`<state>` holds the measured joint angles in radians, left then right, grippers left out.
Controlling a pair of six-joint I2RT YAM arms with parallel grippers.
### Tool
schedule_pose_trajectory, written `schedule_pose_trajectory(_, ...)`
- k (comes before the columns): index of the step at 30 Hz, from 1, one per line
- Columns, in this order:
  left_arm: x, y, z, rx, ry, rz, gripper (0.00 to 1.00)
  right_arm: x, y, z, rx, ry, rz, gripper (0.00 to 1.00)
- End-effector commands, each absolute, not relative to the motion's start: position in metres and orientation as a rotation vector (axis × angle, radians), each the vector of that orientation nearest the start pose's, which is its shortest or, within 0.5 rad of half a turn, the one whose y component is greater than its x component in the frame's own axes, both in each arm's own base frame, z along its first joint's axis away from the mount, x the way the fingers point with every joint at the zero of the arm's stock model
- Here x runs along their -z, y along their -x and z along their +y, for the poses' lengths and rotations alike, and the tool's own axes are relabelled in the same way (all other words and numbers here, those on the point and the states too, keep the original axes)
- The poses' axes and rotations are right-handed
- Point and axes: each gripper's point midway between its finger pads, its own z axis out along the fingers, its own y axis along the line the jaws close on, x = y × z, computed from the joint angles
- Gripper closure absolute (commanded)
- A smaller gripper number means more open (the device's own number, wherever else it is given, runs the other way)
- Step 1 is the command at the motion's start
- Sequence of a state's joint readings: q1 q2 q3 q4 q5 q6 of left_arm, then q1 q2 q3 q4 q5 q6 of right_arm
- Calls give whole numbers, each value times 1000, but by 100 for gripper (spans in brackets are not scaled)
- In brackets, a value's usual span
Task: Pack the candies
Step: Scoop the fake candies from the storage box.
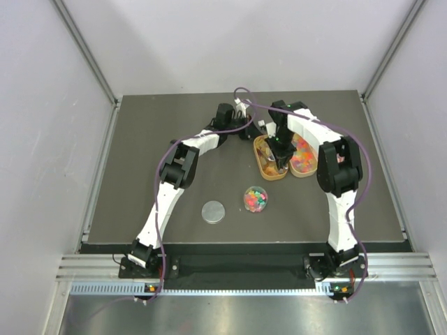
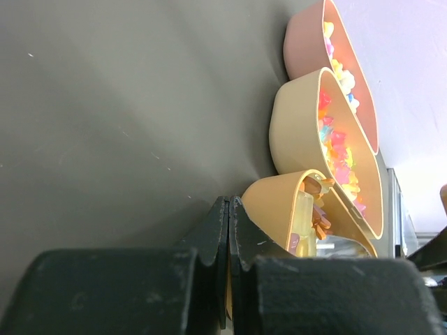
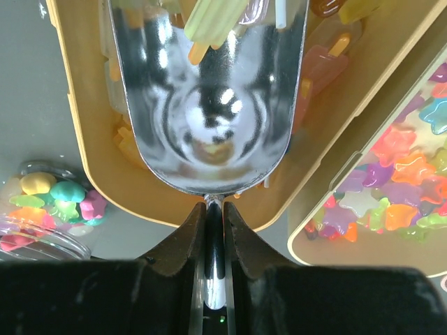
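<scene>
Candies fill the orange oval trays: bright star pieces (image 3: 401, 178) in the right tray (image 1: 304, 156), amber and yellow pieces (image 2: 314, 209) in the left tray (image 1: 268, 158). More candies (image 1: 255, 199) sit in the small clear dish (image 3: 28, 241). My right gripper (image 3: 214, 209) is shut on the handle of a metal scoop (image 3: 209, 91). The scoop's bowl lies inside the left tray (image 3: 77, 139), with yellow-green pieces at its far end. My left gripper (image 2: 229, 209) is shut just beside that tray's outer wall (image 2: 276, 202), low over the table; I see nothing held between its jaws.
The dish's round lid (image 1: 214, 211) lies flat on the dark mat, left of the dish. A third, pinkish tray (image 2: 304, 42) stands to the right of the other two. The mat's raised edges and the grey walls enclose the workspace.
</scene>
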<state>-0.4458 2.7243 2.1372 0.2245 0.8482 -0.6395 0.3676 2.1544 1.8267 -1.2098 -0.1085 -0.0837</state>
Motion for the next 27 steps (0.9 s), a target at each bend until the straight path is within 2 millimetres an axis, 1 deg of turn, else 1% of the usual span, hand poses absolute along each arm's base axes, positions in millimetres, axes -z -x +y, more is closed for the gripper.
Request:
schedule_pose_trajectory(1, -101, -531, -410, 1462, -492, 1945, 100, -57, -364, 150, -199, 688, 3001, 100)
schedule_pose_trajectory(4, -110, -545, -399, 1422, -466, 1926, 100, -56, -362, 149, -206, 686, 3000, 100)
schedule_pose_trajectory(6, -119, -550, -394, 1398, -467, 1909, 100, -57, -361, 149, -217, 695, 2999, 100)
schedule_pose_trajectory(7, -122, -551, -391, 1393, -469, 1904, 97, -57, -362, 150, -217, 707, 2996, 100)
schedule_pose_trajectory(8, -124, -555, -385, 1378, -467, 1899, 94, -58, -363, 149, -215, 704, 2990, 100)
schedule_pose_trajectory(9, -129, -557, -381, 1372, -463, 1901, 93, -58, -364, 149, -217, 704, 2990, 100)
schedule_pose_trajectory(10, -131, -561, -373, 1360, -450, 1901, 92, -58, -365, 149, -215, 705, 2986, 100)
schedule_pose_trajectory(11, -133, -563, -369, 1354, -442, 1901, 90, -58, -367, 148, -215, 701, 2985, 100)
schedule_pose_trajectory(12, -142, -565, -364, 1350, -440, 1888, 90, -58, -367, 149, -218, 703, 2983, 100)
schedule_pose_trajectory(13, -142, -567, -356, 1340, -434, 1896, 89, -58, -368, 150, -223, 705, 2980, 100)
schedule_pose_trajectory(14, -147, -569, -351, 1331, -435, 1892, 89, -59, -370, 150, -228, 706, 2971, 100)
schedule_pose_trajectory(15, -156, -569, -347, 1324, -441, 1881, 89, -60, -373, 151, -226, 705, 2962, 100)
schedule_pose_trajectory(16, -158, -572, -337, 1307, -434, 1893, 88, -61, -375, 152, -227, 715, 2948, 100)
schedule_pose_trajectory(17, -162, -572, -332, 1303, -434, 1892, 88, -62, -375, 153, -227, 729, 2935, 100)
schedule_pose_trajectory(18, -173, -572, -327, 1296, -436, 1881, 88, -61, -377, 153, -216, 739, 2926, 100)
schedule_pose_trajectory(19, -177, -575, -318, 1284, -430, 1878, 88, -61, -376, 152, -216, 745, 2919, 100)
schedule_pose_trajectory(20, -181, -575, -313, 1279, -424, 1884, 89, -61, -373, 152, -218, 747, 2919, 100)
schedule_pose_trajectory(21, -190, -573, -309, 1275, -424, 1877, 88, -60, -373, 153, -226, 746, 2906, 100)
schedule_pose_trajectory(23, -196, -573, -298, 1259, -424, 1886, 88, -60, -369, 151, -231, 743, 2897, 100)
schedule_pose_trajectory(24, -204, -572, -294, 1253, -430, 1880, 88, -60, -371, 152, -235, 742, 2875, 100)
schedule_pose_trajectory(25, -208, -574, -287, 1237, -435, 1872, 88, -59, -369, 152, -233, 739, 2874, 100)
schedule_pose_trajectory(26, -208, -571, -284, 1237, -428, 1894, 88, -57, -368, 151, -231, 732, 2873, 100)
schedule_pose_trajectory(27, -212, -567, -280, 1240, -427, 1908, 88, -55, -366, 150, -231, 728, 2876, 100)
